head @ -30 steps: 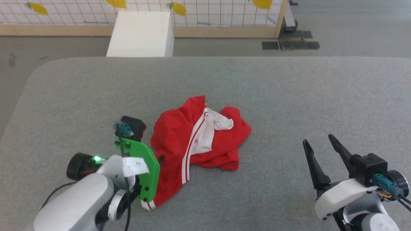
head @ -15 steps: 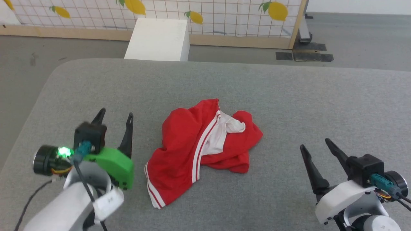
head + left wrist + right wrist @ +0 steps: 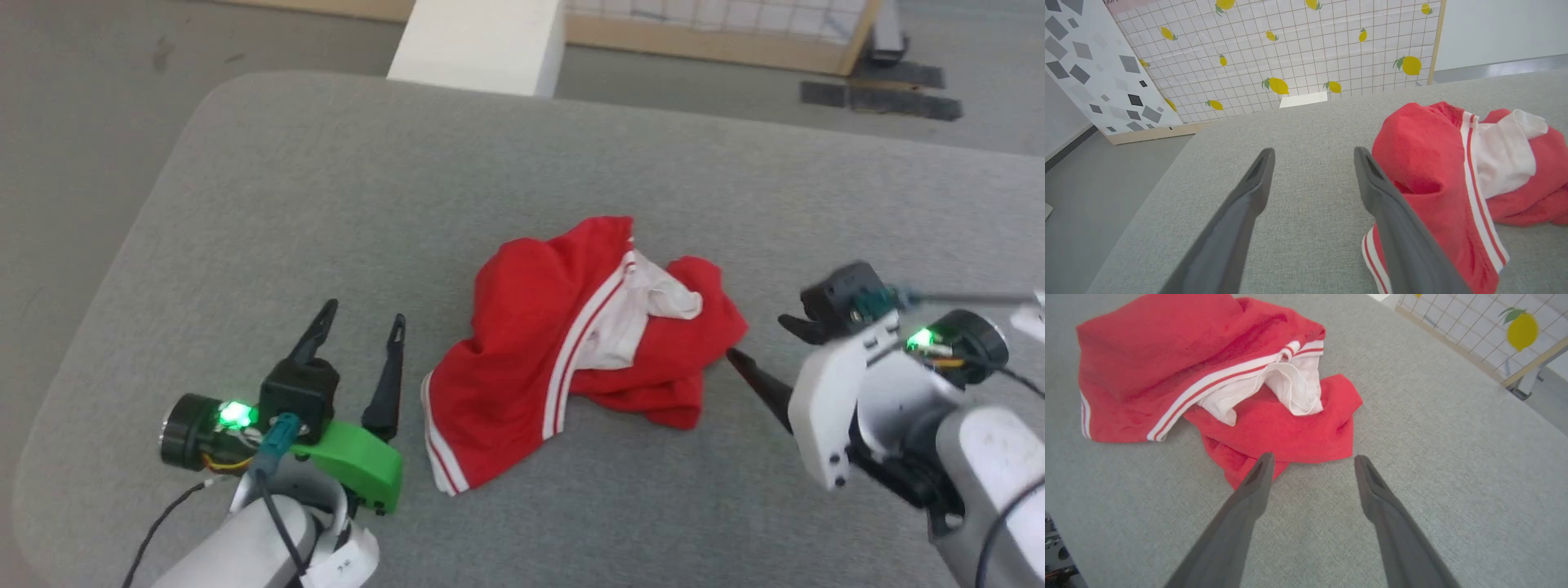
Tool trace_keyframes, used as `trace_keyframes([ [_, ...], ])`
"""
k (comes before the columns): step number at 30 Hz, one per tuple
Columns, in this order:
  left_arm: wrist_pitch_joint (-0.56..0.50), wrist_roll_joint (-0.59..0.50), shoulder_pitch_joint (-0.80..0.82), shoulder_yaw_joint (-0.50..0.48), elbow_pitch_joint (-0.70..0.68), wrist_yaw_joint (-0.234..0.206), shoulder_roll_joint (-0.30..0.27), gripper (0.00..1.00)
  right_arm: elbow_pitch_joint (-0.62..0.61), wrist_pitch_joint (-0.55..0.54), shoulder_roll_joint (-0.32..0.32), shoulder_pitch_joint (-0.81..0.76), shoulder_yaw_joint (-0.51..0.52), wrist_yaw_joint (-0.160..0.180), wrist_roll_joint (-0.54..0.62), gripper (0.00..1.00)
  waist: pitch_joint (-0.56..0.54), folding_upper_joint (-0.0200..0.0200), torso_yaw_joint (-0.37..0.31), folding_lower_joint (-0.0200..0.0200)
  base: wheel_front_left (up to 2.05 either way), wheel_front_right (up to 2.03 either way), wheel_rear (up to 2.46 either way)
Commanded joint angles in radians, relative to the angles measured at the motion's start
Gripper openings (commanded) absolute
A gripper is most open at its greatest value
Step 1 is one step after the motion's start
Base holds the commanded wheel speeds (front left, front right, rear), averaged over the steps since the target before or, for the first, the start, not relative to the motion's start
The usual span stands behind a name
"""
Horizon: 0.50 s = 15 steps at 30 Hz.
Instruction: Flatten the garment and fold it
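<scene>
The grey table (image 3: 326, 204) carries a red jersey (image 3: 531, 343), crumpled near its middle, well away from the far edge. The left hand (image 3: 365, 311) and right hand (image 3: 757, 336) flank it, both open and empty.

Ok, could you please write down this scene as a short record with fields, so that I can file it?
surface: grey padded table
garment: red jersey, crumpled in a heap near the table's middle, white lining and striped trim showing
left gripper: open, empty, beside the garment's left edge
right gripper: open, empty, fingertips close to the garment's right edge
task progress: not yet flattened, not folded
</scene>
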<state>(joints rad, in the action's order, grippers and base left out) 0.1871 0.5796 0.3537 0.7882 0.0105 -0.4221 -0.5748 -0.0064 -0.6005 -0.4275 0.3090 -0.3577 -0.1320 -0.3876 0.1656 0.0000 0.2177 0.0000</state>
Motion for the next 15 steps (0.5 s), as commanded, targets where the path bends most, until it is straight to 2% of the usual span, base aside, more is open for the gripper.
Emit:
trace_keyframes([
  [1, 0.008, -0.016, 0.019, 0.001, 0.008, 0.002, 0.013, 1.00, 0.023, -0.054, -0.008, 0.045, -0.020, 0.001, -0.026, 1.00, 0.069, 0.0000, 0.080, 0.0000, 0.00, 0.00, 0.00],
  [7, 0.022, -0.023, 0.048, 0.011, 0.025, 0.008, 0.057, 1.00, 0.142, -0.267, -0.035, 0.187, -0.089, 0.001, -0.065, 1.00, 0.116, 0.0000, 0.152, 0.0000, 0.00, 0.00, 0.00],
  [11, 0.029, -0.025, 0.065, 0.015, 0.039, 0.012, 0.079, 1.00, 0.212, -0.343, -0.040, 0.240, -0.112, 0.001, -0.061, 1.00, 0.139, 0.0000, 0.191, 0.0000, 0.00, 0.00, 0.00],
  [15, 0.036, -0.024, 0.073, 0.014, 0.052, 0.014, 0.092, 1.00, 0.253, -0.373, -0.043, 0.254, -0.143, 0.001, -0.067, 1.00, 0.154, 0.0000, 0.215, 0.0000, 0.00, 0.00, 0.00],
])
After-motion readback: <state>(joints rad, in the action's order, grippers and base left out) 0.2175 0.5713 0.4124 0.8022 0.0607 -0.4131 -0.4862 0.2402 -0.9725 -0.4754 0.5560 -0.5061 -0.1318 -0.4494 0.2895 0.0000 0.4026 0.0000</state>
